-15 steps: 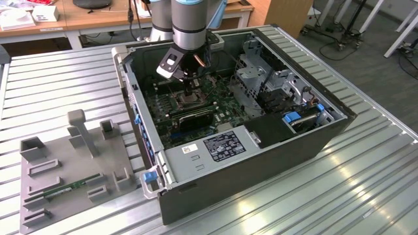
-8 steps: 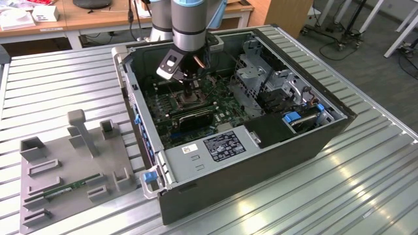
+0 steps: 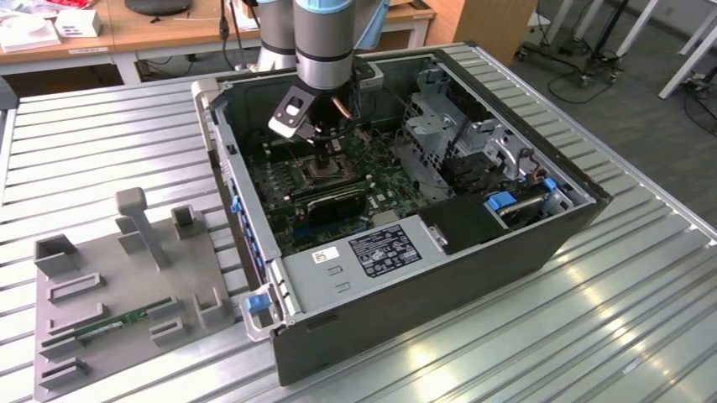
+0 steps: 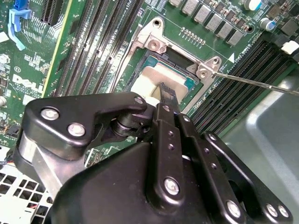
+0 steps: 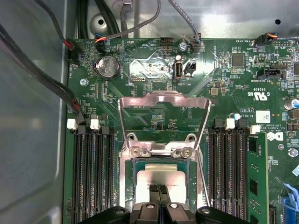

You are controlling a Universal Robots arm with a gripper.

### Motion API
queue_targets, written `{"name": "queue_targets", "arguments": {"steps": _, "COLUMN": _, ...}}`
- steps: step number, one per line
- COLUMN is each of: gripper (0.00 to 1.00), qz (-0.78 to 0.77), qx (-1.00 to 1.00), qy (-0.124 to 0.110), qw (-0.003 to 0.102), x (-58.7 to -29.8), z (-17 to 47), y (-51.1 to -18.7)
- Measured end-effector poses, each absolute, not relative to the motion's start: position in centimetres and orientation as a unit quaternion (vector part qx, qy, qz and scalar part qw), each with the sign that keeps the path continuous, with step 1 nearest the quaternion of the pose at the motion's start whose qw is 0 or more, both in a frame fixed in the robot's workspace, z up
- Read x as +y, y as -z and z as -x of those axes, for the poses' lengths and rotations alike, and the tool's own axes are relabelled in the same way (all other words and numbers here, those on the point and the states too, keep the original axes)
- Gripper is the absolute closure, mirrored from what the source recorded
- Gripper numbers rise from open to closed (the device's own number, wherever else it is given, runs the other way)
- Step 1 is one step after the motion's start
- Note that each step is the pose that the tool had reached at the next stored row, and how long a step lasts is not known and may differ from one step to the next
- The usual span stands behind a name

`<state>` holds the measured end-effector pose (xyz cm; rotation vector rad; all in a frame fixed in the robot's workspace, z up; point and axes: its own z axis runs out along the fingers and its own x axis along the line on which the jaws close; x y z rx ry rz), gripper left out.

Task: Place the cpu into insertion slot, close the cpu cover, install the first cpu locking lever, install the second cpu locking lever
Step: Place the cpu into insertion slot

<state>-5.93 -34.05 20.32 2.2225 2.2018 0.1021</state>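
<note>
The gripper's black body covers the near part of the socket in the second wrist view. In the first wrist view the cpu's near edge is cut off. The gripper's 2 fingers are pressed together, tips over the cpu's middle; contact cannot be made out. The cpu is a flat square with a pale silvery top, lying level in the socket on the motherboard. The cpu cover stands raised just beyond it. 1 thin lever juts out beside the socket.
</note>
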Motion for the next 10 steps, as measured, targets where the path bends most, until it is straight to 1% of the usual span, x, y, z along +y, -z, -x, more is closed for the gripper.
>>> {"name": "queue_targets", "arguments": {"steps": 10, "gripper": 0.89, "qz": -0.710, "qx": 0.703, "qy": -0.032, "qw": 0.006, "x": -34.06, "z": 5.94, "y": -19.83}}
